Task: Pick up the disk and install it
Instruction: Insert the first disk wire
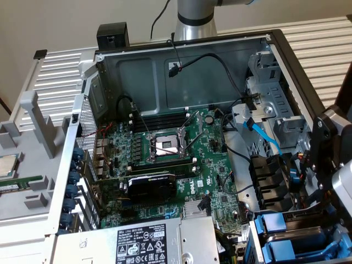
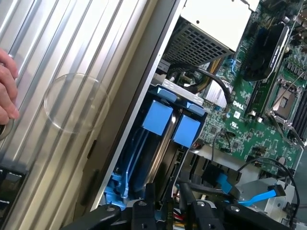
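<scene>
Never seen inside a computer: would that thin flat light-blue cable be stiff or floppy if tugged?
Probably floppy: the thin flat light-blue cable bends in a loose curve. Likely light, being ribbon-thin. One end seems plugged in, so it may resist.

Take the silver power box [image 1: 148,242] as your landmark: you count one. Just beside it, toward the exterior view's right, you count two blue carriers [image 1: 273,223] [image 1: 275,252]. Beyond it you count one green circuit board [image 1: 214,165], one black graphics card [image 1: 151,187], one processor socket [image 1: 165,146] and one light-blue cable [image 1: 264,136]. Well apart from it, you count one hand [image 2: 7,86].
</scene>
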Robot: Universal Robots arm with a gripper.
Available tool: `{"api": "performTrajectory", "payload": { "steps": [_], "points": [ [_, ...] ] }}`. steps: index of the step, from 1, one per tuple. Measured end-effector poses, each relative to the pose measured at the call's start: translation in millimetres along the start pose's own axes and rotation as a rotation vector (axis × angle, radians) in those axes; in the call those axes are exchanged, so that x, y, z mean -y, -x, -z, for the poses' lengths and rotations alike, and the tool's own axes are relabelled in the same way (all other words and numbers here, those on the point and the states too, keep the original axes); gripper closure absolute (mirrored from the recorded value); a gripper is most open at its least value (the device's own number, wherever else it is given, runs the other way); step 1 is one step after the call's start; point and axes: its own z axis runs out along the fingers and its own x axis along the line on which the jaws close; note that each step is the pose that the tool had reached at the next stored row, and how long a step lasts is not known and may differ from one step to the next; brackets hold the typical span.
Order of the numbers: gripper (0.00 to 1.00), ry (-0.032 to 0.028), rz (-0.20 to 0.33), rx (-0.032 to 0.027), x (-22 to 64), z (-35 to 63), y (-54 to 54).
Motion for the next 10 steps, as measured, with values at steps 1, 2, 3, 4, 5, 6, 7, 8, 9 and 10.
{"api": "performTrajectory", "payload": {
  "steps": [1, 2, 3, 4, 5, 6, 7, 8, 9, 10],
  "points": [
    [0.66, -0.0001, 0.000, 0.0010, -0.1, 0.0, -0.1],
    [0.66, -0.0003, 0.000, 0.0017, 0.0, 0.1, 0.0],
    [0.66, -0.0004, 0.000, 0.0022, 0.0, 0.0, 0.0],
    [0.66, -0.0005, 0.001, 0.0024, 0.0, -0.1, 0.0],
    [0.66, -0.0004, 0.001, 0.0024, 0.0, -0.1, -0.1],
    [0.66, -0.0005, 0.001, 0.0025, 0.0, -0.1, -0.1],
    [0.66, -0.0004, 0.001, 0.0024, 0.0, -0.1, -0.1],
    [0.66, -0.0004, 0.001, 0.0024, 0.0, -0.1, -0.1],
    [0.66, -0.0004, 0.001, 0.0025, 0.0, -0.1, -0.1],
    [0.66, -0.0004, 0.001, 0.0024, 0.0, -0.1, -0.1]
  ]
}}
